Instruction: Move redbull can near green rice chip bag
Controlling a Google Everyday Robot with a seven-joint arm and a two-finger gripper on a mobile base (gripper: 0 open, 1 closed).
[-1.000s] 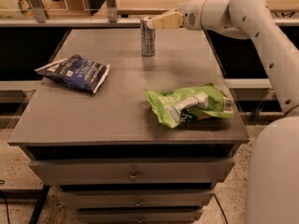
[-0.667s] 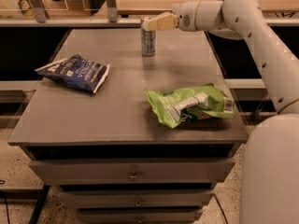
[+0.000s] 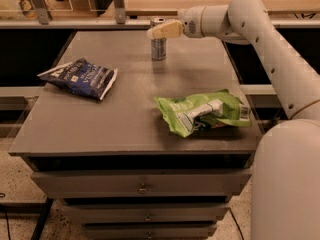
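Note:
The redbull can (image 3: 158, 49) stands upright at the far middle of the grey table (image 3: 125, 109). My gripper (image 3: 157, 31) reaches in from the right at the height of the can's upper part and covers it there. The can's top rim shows just above the gripper. The green rice chip bag (image 3: 200, 113) lies crumpled near the table's front right edge, well in front of the can and a little to its right.
A dark blue snack bag (image 3: 80, 77) lies on the left side of the table. My white arm (image 3: 270, 49) spans the right side above the table's edge. A rail with metal posts (image 3: 119, 4) runs behind the table. Drawers (image 3: 142, 186) sit below the front edge.
My gripper has moved left and slightly down, from beside the can's top to across its upper part. The can and both bags have not moved.

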